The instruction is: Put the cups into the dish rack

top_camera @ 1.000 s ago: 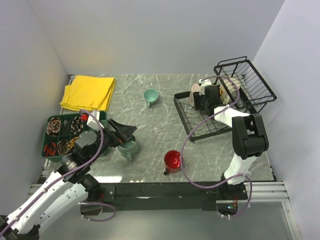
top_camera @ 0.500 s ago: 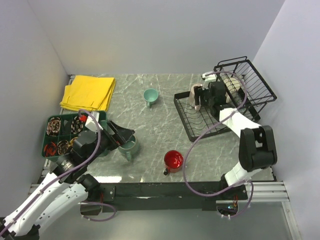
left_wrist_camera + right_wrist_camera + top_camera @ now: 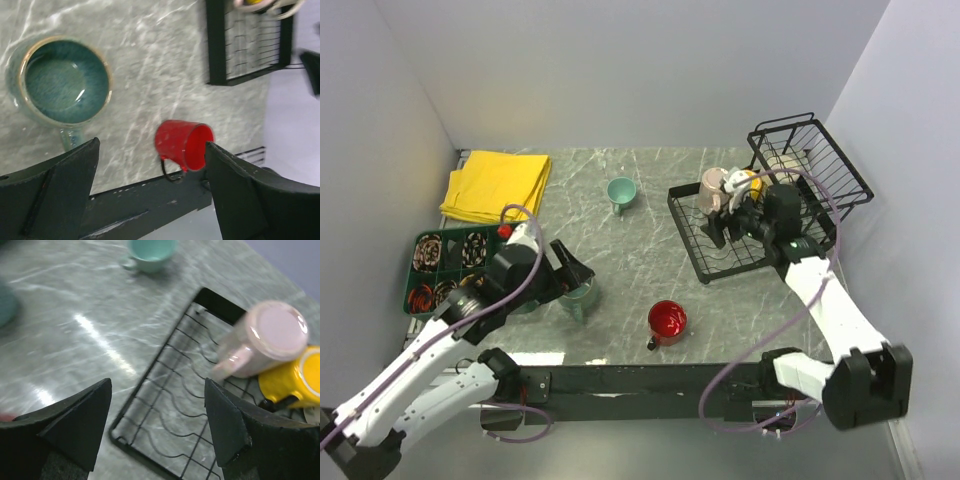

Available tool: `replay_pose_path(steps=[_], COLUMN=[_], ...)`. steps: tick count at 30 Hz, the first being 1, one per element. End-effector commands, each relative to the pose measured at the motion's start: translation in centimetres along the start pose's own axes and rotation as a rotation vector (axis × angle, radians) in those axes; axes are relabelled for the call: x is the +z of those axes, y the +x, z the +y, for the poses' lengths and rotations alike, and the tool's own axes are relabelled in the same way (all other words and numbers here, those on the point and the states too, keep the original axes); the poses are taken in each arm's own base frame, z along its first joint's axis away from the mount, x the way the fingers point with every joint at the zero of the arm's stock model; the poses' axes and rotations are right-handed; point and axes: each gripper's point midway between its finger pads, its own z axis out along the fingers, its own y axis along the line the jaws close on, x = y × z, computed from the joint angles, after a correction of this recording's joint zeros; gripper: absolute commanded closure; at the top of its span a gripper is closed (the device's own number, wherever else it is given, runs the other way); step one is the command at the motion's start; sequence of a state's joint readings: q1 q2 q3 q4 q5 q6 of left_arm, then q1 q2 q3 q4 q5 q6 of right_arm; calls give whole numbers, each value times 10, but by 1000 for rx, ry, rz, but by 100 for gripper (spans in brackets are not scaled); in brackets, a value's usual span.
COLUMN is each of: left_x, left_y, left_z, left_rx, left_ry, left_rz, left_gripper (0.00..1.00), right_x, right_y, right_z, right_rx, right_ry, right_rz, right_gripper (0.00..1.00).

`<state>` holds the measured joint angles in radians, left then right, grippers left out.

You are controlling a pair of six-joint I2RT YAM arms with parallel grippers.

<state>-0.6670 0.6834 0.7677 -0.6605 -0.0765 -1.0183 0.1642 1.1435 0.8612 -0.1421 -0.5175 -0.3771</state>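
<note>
**— Which cup is nearest to you, and how will it behave?**

— My left claw hangs wide open with nothing in it. The grey-green mug stands upright on the table, just beside my left finger. It looks like thick glazed ceramic. So I judge it heavy for its size, stiff, slippery on the glaze, and able to chip. I would take it by the wall at the rim, one finger inside and one outside. I would stay away from the handle, which points to the near edge.

**— And the red one?**

— The shiny red mug seems to stand upright near the front edge. It is perhaps metal or enamel, so I guess it is lighter and quick to slide.

**— Your other claw?**

— My right claw is also open and empty, above the dish rack. There the pale pink mug leans just beside the yellow mug. The small teal mug stands alone, farther back.

**— The surface and the room?**

— The table is smooth and hard, with a marble pattern, so I expect little friction. Walls are close on three sides. The tall basket of the rack sits near the right wall, which leaves me little room on that side.
</note>
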Motion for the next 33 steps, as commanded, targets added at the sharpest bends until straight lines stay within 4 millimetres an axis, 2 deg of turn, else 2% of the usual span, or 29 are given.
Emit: replay_pose_path(steps=[1, 5, 11, 18, 20, 25, 27, 33], left_x=[3, 11, 21, 48, 54, 76, 85, 104], left_y=[4, 11, 18, 19, 16, 13, 16, 20], left_z=[-3, 2, 14, 22, 19, 34, 44, 53], left_rx=[-7, 7, 39, 110, 143, 235, 256, 296], left_ry=[-44, -95, -171, -270, -291, -434, -483, -536], left_rz=[56, 105, 135, 151, 151, 167, 179, 202], left_gripper=[11, 14, 18, 22, 22, 23, 28, 31], right_x=[-30, -47, -55, -57, -59, -65, -66, -69], right_y=[-7, -3, 7, 13, 15, 13, 12, 11], right_z=[53, 73, 86, 86, 84, 81, 81, 79], right_rx=[-67, -75, -88, -53, -43, -32, -34, -31], right_ry=[-217, -285, -315, -343, -337, -332, -328, -326], right_rz=[-59, -56, -83, -84, -84, -101, -107, -113], right_gripper=[18, 16, 14, 14, 14, 13, 13, 13])
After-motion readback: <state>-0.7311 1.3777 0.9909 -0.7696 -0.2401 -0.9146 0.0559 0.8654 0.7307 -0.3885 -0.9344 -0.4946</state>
